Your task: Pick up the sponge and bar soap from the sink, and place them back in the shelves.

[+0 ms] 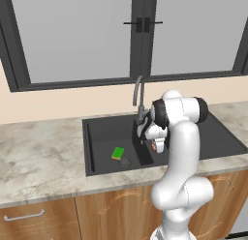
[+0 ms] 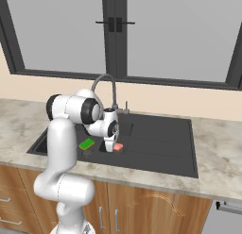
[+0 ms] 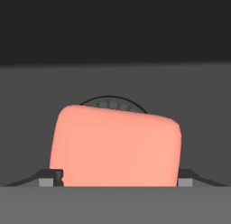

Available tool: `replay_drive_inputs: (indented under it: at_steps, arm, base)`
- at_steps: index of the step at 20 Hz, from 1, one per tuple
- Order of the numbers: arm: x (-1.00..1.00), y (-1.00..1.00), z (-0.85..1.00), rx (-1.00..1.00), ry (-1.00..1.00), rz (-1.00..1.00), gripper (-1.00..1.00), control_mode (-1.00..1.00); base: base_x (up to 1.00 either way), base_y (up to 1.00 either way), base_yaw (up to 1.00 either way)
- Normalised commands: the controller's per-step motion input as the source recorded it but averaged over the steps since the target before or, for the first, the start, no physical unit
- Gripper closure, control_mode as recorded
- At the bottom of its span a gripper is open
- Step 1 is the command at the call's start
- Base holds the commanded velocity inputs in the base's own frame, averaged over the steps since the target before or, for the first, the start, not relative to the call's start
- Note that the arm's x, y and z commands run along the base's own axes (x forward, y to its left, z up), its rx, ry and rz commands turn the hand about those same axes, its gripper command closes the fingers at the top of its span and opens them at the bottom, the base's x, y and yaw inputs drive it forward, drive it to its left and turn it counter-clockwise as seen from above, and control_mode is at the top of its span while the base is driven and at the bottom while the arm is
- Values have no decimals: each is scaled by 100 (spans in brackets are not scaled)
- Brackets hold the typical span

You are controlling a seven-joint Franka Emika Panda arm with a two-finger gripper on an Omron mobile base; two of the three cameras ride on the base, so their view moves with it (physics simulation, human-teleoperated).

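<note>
Our gripper (image 3: 118, 180) straddles the bar soap (image 3: 116, 146) in the sink (image 2: 156, 155), fingertips flanking it widely; grip unclear. From our base views, the sponge (image 1: 117, 153) lies in the left basin

the sink (image 1: 101, 130) is matte black, its faucet (image 1: 139, 91) grey. the sponge (image 1: 117, 153) is bright green with a yellow edge; the bar soap (image 3: 116, 146) salmon pink. the counter (image 1: 38, 157) is beige-grey marbled stone, cabinet fronts (image 2: 151, 209) warm brown wood.

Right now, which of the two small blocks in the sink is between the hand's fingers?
The pink bar soap, flanked by both fingers of the hand. The green sponge lies apart in the sink's other basin.
</note>
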Motion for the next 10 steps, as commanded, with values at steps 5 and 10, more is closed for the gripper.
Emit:
replay_drive_inputs:
  at_steps: [5, 10]
  arm:
    - [0, 0, 0, 0, 0, 0, 100, -100]
    - [0, 0, 0, 0, 0, 0, 100, -100]
  base:
    - [0, 0, 0]
    - [0, 0, 0]
